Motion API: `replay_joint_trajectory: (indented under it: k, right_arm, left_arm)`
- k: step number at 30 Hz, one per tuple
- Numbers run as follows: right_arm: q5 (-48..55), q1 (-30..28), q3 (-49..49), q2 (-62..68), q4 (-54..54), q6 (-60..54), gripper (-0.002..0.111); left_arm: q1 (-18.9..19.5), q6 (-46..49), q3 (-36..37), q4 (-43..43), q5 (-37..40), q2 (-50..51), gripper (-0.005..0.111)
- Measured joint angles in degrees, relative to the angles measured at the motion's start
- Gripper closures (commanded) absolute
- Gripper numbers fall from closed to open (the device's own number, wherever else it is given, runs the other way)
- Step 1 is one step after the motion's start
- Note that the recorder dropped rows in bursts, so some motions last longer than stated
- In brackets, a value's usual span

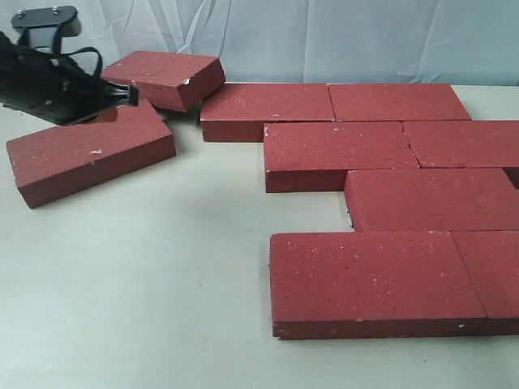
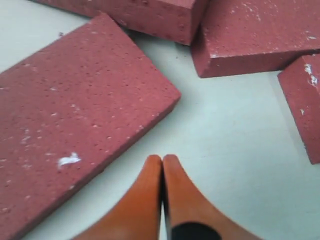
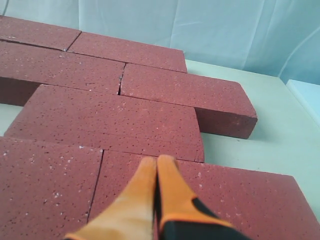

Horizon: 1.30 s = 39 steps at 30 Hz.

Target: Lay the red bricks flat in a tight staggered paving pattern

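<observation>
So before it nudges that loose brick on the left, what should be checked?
1. Left gripper empty: ok, shut on nothing.
2. Nearer loose brick lying flat: ok, though skewed and apart from the pattern.
3. Rear loose brick lying flat: cannot tell; it may lean on its neighbour.
4. Laid bricks staggered: ok, joints offset from row to row.
5. Right gripper out of the way: ok, shut, over the laid bricks.
</observation>
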Motion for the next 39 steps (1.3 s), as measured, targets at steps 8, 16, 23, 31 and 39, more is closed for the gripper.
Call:
replay_joint_trajectory:
  k: [8,16,23,31,39]
  right_arm:
    - [0.00,0.00,0.00,0.00,0.00,0.00,0.109]
    - [-5.65,0.00,0.00,0.00,0.50,0.00,0.109]
    - [-23.56,0.00,0.00,0.00,1.81,0.00,0.109]
    - [-37.14,0.00,0.00,-0.09,1.81,0.00,0.109]
    - [-39.38,0.00,0.00,-0.09,2.05,0.13,0.109]
  left_arm:
    - [5.05,0.00,4.39,0.25,-3.18,-7.18,0.107]
    - [5.15,0.00,5.38,0.90,-5.52,-7.27,0.107]
    - [5.15,0.00,5.48,0.90,-5.88,-6.47,0.107]
    - [5.15,0.00,5.48,0.94,-5.88,-6.47,0.107]
    - [5.15,0.00,5.48,0.94,-6.12,-6.47,0.107]
